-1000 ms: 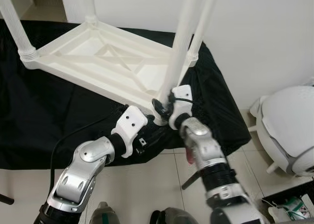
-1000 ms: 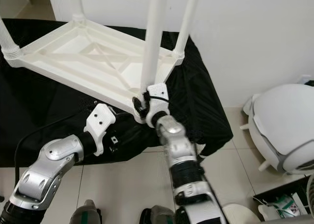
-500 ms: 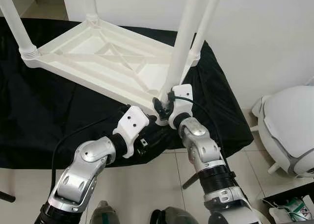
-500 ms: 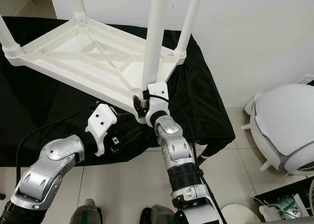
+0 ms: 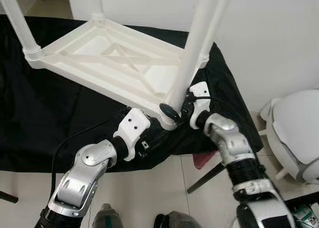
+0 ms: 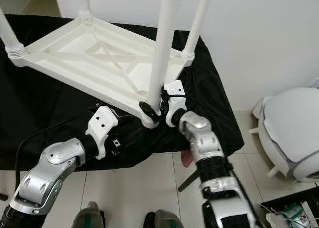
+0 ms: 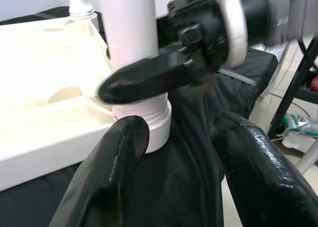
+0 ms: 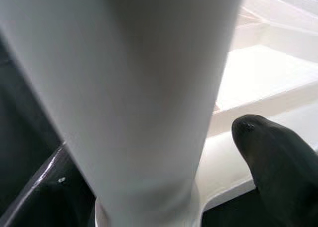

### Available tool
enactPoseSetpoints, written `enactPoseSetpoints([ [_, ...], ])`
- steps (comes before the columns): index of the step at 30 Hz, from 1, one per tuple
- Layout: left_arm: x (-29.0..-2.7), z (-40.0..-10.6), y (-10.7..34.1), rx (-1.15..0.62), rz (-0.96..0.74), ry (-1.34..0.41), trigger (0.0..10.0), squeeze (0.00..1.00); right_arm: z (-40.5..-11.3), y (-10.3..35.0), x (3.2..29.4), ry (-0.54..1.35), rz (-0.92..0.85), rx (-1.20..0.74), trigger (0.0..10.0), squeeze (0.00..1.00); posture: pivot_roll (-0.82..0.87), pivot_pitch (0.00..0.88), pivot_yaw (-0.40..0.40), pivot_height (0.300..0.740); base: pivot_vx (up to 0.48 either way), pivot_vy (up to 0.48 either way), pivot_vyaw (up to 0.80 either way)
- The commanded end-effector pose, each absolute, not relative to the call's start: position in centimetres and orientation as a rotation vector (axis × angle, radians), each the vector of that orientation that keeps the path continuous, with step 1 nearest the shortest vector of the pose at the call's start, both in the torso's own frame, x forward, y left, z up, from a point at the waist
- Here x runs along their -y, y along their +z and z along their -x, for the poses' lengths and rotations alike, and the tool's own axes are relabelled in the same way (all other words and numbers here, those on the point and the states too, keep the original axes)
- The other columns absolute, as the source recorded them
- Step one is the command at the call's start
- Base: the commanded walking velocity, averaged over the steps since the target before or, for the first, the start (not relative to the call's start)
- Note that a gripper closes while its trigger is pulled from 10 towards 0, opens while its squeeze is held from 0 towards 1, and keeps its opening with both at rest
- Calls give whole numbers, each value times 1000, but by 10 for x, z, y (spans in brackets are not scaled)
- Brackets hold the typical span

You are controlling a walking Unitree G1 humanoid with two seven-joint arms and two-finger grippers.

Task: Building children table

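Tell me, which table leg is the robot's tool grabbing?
The near-corner leg, closest to the robot. The right tool clasps its base; the other three legs stand untouched at the far corners.

No writing, label, brand or number can be read anywhere here; the small packet (image 5: 305,211) on the floor at the far right is too blurred.

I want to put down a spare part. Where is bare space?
Bare black cloth left of the left tool, below the upturned table. Crowded at the near corner, where the right tool holds the leg.
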State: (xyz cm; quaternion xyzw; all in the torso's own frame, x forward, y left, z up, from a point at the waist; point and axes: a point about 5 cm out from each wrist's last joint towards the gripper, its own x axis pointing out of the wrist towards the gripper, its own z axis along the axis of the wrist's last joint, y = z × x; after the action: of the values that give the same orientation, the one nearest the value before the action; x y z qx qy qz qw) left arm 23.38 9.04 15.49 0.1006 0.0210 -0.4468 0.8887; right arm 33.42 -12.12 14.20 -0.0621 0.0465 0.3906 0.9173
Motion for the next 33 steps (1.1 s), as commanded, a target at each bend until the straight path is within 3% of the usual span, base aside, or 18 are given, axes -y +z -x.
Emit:
enactPoseSetpoints([
  [1, -90, -236, 155, -39, -217, -897, 10000, 0, -335, 143, 123, 878, 158, -82, 10000, 0, 59, 0, -100, 740, 0, 0, 0],
  [16, -93, -236, 158, -32, -220, -865, 10000, 0, -339, 125, 86, 1091, 193, -156, 10000, 0, 95, 6, -117, 740, 0, 0, 0],
  [17, -93, -236, 158, -33, -219, -863, 10000, 0, -339, 123, 87, 1090, 186, -161, 7373, 0, 97, 6, -118, 740, 0, 0, 0],
  [19, -93, -236, 158, -33, -218, -862, 10000, 0, -340, 122, 88, 1090, 182, -164, 7373, 0, 97, 6, -118, 740, 0, 0, 0],
  [20, -93, -235, 158, -33, -218, -861, 10000, 0, -340, 121, 90, 1089, 177, -171, 627, 0, 98, 6, -119, 740, 0, 0, 0],
  [21, -93, -235, 158, -33, -218, -861, 10000, 0, -340, 121, 90, 1089, 177, -171, 627, 0, 98, 6, -119, 740, 0, 0, 0],
  [22, -93, -235, 157, -33, -217, -860, 10000, 0, -340, 120, 92, 1094, 177, -171, 0, 0, 98, 6, -119, 740, 0, 0, 0],
  [33, -93, -236, 157, -35, -221, -872, 10000, 0, -343, 119, 104, 1073, 124, -143, 0, 0, 82, 6, -102, 740, 0, 0, 0],
])
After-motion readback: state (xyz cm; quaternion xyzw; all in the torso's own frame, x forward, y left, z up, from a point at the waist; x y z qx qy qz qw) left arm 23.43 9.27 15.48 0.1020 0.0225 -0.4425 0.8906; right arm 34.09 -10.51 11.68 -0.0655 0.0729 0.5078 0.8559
